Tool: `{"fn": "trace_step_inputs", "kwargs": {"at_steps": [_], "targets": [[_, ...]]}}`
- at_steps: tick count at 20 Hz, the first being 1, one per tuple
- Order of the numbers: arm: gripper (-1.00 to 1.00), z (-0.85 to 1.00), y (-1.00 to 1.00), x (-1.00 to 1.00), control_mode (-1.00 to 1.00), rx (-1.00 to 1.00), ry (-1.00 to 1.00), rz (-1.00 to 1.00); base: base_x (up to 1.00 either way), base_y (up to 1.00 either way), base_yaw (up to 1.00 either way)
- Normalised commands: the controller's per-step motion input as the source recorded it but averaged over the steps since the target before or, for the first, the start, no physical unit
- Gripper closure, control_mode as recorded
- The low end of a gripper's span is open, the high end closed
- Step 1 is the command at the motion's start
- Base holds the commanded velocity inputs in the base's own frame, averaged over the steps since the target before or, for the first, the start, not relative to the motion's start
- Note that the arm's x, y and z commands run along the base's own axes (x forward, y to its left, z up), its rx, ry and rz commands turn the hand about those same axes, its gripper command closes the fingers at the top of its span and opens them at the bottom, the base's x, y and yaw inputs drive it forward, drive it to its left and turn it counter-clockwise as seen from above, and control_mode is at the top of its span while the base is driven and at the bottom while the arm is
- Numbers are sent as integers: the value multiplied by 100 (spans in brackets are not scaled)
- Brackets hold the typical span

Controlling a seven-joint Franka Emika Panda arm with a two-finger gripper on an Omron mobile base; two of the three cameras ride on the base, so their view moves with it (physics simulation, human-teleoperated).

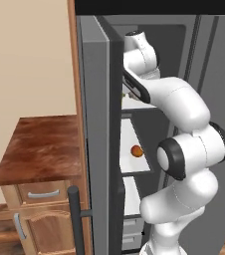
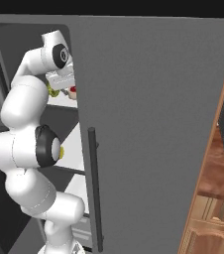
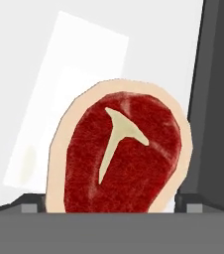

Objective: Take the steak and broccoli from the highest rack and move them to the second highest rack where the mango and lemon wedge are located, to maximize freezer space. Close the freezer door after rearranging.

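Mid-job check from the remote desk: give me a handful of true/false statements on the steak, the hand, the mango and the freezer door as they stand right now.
1. The hand is open with the steak lying between its fingertips. True.
2. The steak is already clamped and lifted clear of the highest rack. False: the hand is open and the steak lies on the white rack.
3. The mango sits on a rack below the one the hand is working at. True.
4. The freezer door is shut. False: it stands open, with the arm reaching inside.
5. The steak is red on top with a pale rim. True.
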Motion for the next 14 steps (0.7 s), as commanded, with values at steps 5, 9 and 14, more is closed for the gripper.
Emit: {"fn": "trace_step_inputs", "kwargs": {"at_steps": [5,9,14], "targets": [[-100,-49,-2,-11,-100,0,0,-18,0,0,0],[-100,-51,0,-13,-100,0,0,-22,0,0,0],[-100,-58,0,-18,-100,0,0,-24,0,0,0]]}}
